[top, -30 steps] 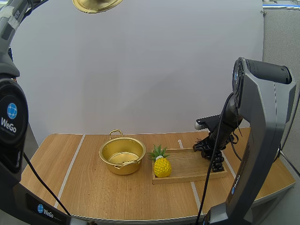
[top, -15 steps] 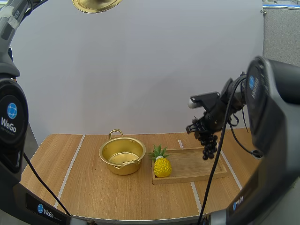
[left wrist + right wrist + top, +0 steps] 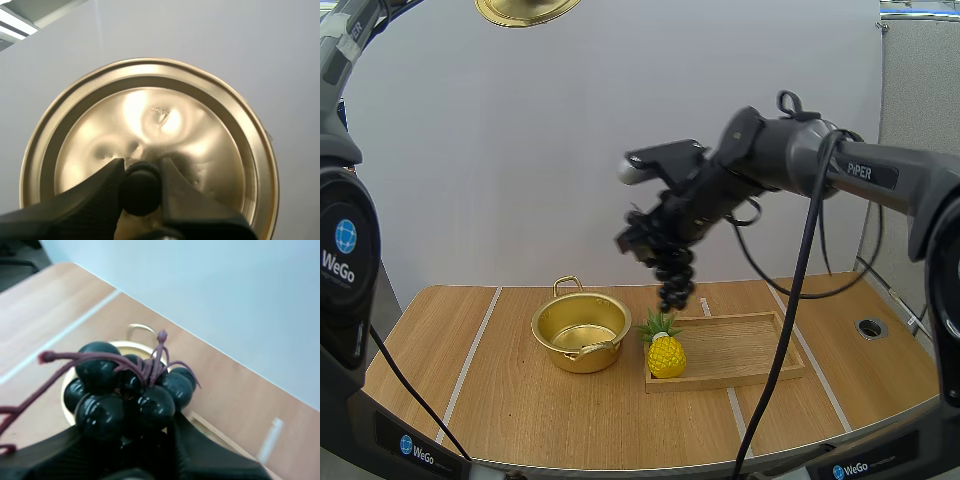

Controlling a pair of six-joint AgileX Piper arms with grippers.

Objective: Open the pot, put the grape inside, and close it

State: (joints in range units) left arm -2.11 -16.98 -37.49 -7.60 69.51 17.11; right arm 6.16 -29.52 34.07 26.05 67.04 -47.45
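Note:
The open gold pot [image 3: 580, 332] stands on the table, left of the wooden tray [image 3: 740, 352]. Its gold lid [image 3: 525, 10] is held high above the table's left side; in the left wrist view my left gripper [image 3: 142, 172] is shut on the lid's black knob [image 3: 140, 192], the lid [image 3: 150, 120] behind it. My right gripper [image 3: 655, 243] is shut on a dark bunch of grapes [image 3: 674, 279] that hangs in the air above the pineapple, right of the pot. In the right wrist view the grapes [image 3: 127, 395] sit between the fingers, with the pot [image 3: 70, 375] below them.
A yellow toy pineapple [image 3: 664, 349] stands at the tray's left end, close to the pot. White tape lines [image 3: 470, 360] cross the wooden table. A round hole [image 3: 869, 327] sits near the table's right edge.
My right gripper lifted the grapes off the tray's right end and carried them up and to the left, to above the pineapple. The left arm with the lid stayed still.

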